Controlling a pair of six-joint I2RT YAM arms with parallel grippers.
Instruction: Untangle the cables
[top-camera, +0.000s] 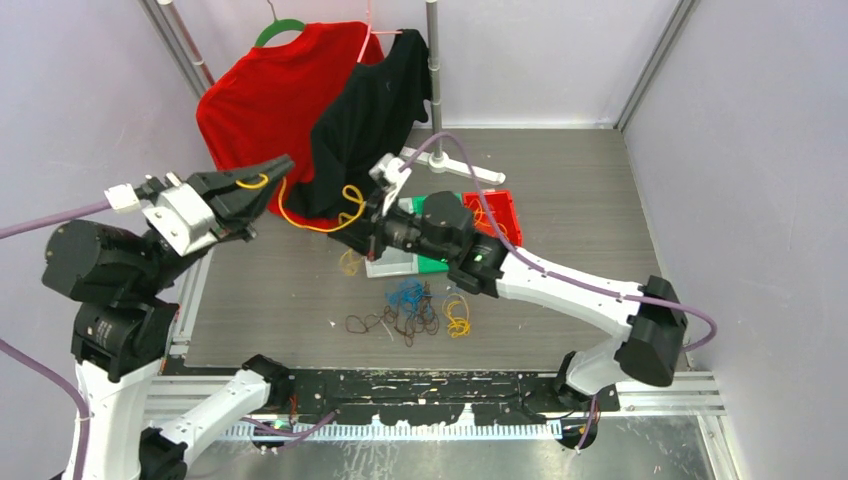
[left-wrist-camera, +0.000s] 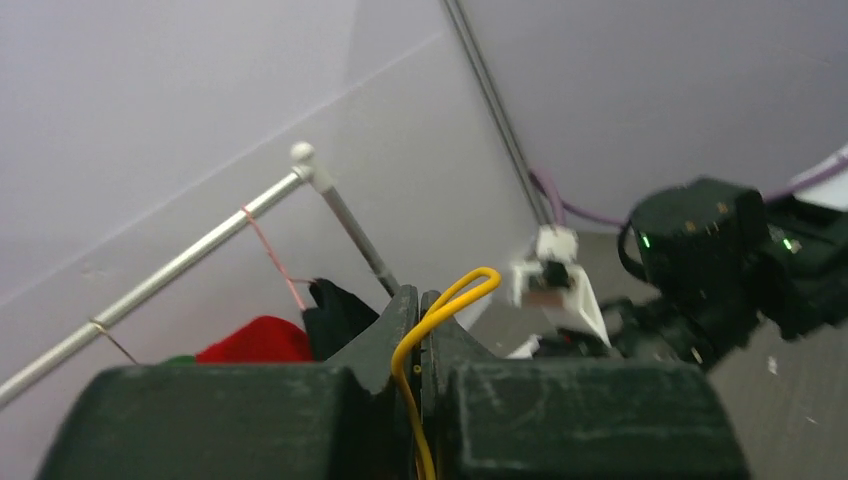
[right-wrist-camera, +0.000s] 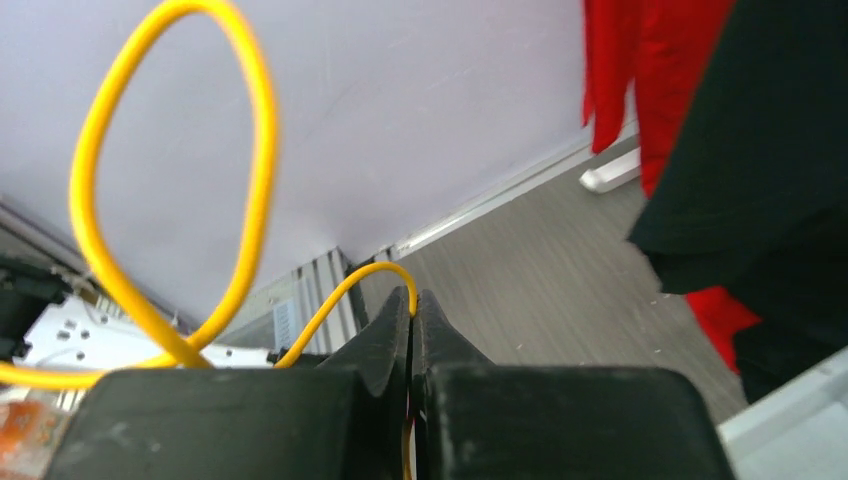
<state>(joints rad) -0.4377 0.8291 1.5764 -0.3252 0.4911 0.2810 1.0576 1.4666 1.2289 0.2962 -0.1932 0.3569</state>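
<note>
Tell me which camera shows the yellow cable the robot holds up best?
The top camera. There the yellow cable hangs in full, strung between both arms' jaws. The left wrist camera shows only a short loop poking from shut jaws; the right wrist camera shows one big loop, close and blurry.

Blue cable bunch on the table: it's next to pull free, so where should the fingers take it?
Probably from straight above, on the blue bunch's far edge: it lies flat, and the dark cables tangle into its near side.
</note>
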